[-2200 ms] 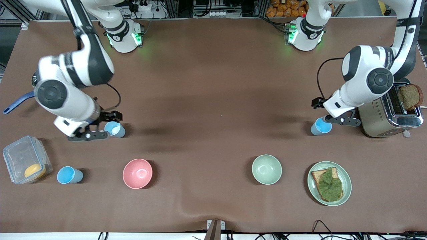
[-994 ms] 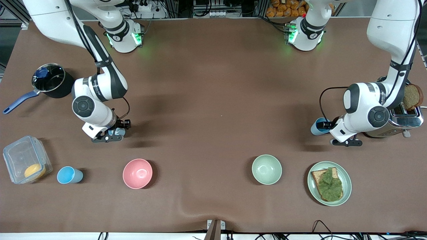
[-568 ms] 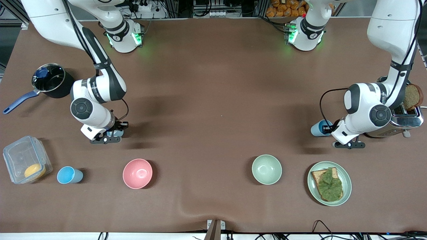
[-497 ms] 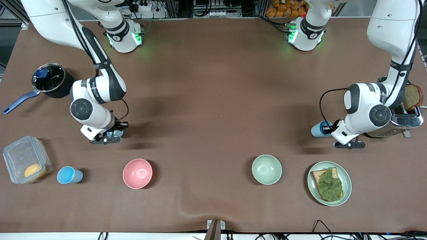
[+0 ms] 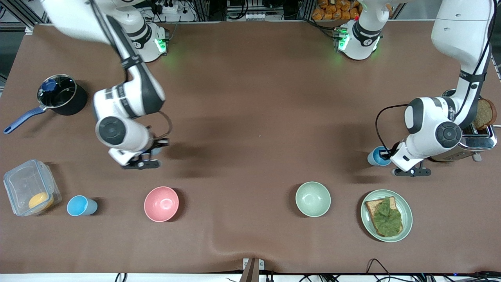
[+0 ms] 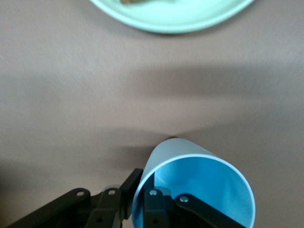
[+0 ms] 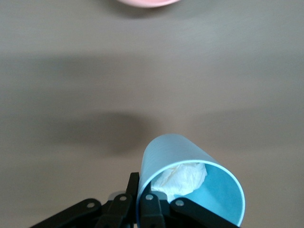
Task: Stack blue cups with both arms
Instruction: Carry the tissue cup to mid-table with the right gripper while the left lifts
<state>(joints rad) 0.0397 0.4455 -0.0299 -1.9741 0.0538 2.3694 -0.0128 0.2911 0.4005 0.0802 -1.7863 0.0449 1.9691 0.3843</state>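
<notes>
Brown cloth covers the whole surface (image 5: 250, 117), with the pink bowl (image 5: 161, 203) as landmark. Since a moment ago the right gripper (image 7: 142, 209) has come down toward the cloth, its fingers (image 7: 154, 206) clamped on the rim of a paler blue cup (image 7: 190, 185) holding a white wad, now over bare cloth beside that bowl. The left gripper (image 6: 142, 209), far toward the left arm's end, pinches another blue cup (image 5: 378, 156) and has moved well down and sideways. A third blue cup (image 5: 81, 205) stands beside the bowl, toward the right arm's end. Both grasps look secured; carrying to stack seems next.
</notes>
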